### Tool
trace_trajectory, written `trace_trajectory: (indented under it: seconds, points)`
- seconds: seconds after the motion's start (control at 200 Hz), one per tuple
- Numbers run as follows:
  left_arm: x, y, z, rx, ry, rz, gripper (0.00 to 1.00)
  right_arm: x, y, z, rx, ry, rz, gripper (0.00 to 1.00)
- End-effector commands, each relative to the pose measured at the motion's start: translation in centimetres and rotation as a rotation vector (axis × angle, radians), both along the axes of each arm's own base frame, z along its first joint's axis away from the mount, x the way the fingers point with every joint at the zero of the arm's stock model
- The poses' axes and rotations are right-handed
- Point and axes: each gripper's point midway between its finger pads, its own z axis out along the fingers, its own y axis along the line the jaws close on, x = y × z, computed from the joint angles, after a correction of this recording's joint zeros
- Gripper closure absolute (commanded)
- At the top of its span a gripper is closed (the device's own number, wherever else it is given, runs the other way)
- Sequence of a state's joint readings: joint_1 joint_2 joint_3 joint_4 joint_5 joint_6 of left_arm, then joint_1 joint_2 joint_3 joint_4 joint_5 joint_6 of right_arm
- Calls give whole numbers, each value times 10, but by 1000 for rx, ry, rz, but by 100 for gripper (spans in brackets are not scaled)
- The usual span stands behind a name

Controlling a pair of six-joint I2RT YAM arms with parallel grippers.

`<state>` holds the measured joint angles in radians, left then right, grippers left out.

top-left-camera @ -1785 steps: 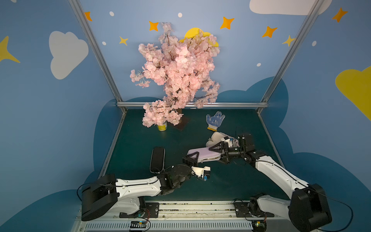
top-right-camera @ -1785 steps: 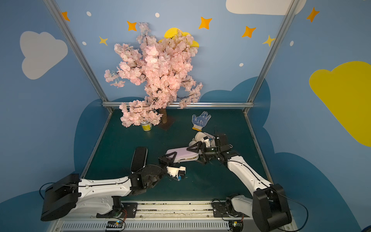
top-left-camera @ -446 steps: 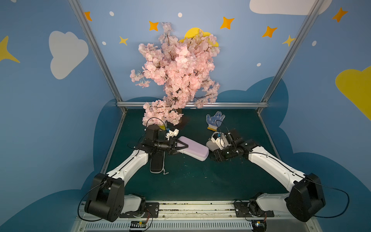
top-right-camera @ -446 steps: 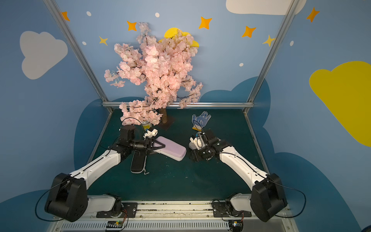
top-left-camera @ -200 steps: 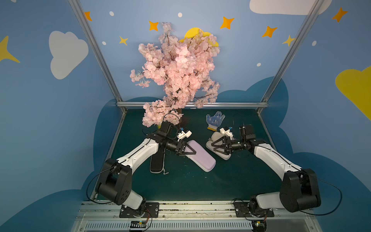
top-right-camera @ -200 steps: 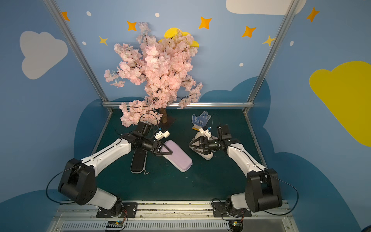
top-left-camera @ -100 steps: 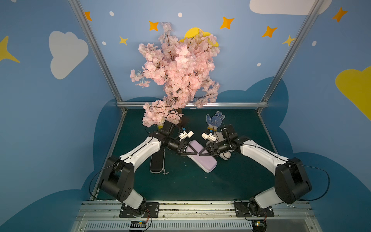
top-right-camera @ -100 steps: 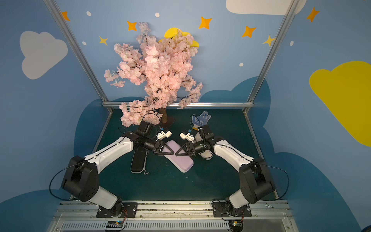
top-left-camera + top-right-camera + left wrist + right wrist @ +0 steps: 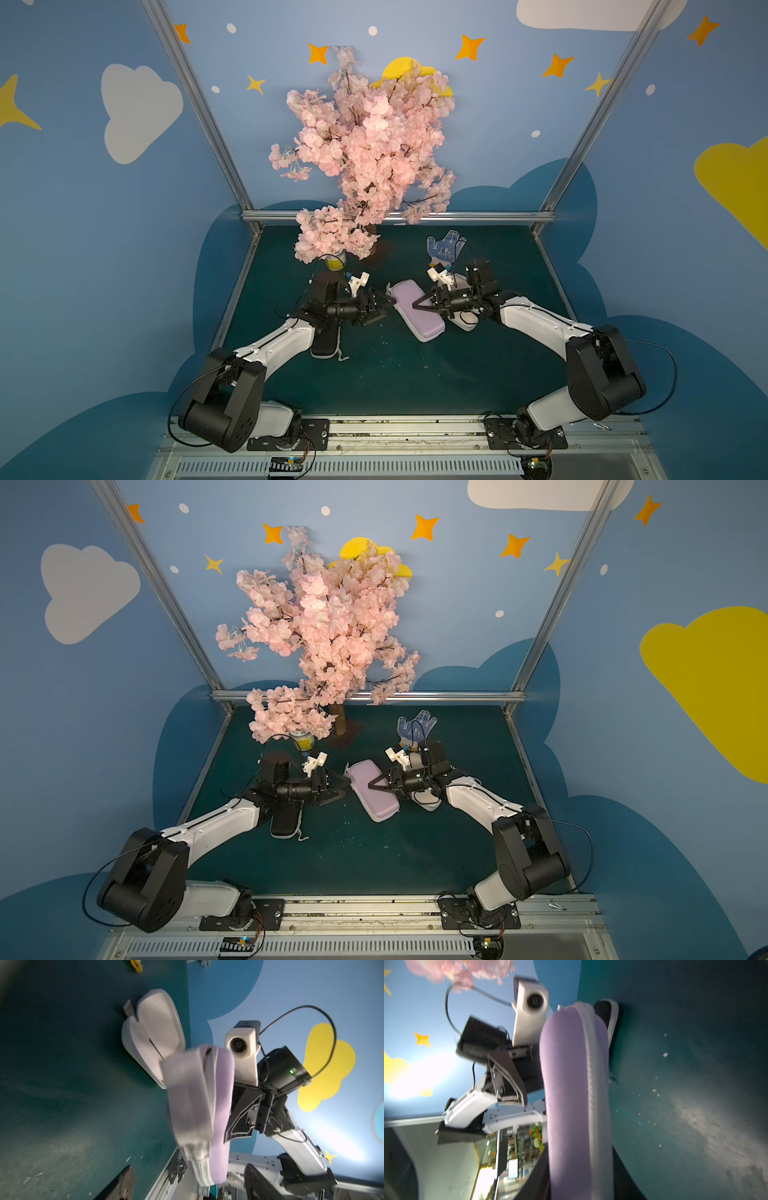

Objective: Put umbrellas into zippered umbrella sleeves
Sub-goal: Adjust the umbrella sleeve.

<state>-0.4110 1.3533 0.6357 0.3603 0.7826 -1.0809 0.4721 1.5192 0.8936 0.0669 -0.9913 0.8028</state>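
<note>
Between both grippers the closed lavender case [image 9: 415, 320], white-zipped, slants with its long axis back-left to front-right; right gripper [image 9: 420, 304] pinches its side, left gripper [image 9: 380, 307] gapes empty.

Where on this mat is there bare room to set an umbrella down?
Barest: the wide front strip of mat between the lavender sleeve and the front rail. Also the back right corner beyond the glove. Crowded: mid-table, where the left gripper and right gripper meet at that sleeve, with the black sleeve and off-white sleeve under the arms.
</note>
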Motion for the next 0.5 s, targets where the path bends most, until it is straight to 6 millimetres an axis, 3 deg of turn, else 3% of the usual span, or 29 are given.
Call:
trace_trajectory:
  seconds: [0.0,0.12,0.315,0.405,0.496]
  points:
    - [22,-13,28,-15,-140,190,13,31,15,33,47,-94,-178,82]
    - [23,-21,16,-14,-99,228,13,40,24,34,56,-80,-273,83]
    - [25,-26,12,-58,-80,266,25,47,30,36,124,-19,-353,80]
    - [26,-34,17,-87,-83,262,32,45,36,37,127,-9,-352,78]
    - [25,-39,19,-113,-79,258,48,44,40,38,134,1,-358,76]
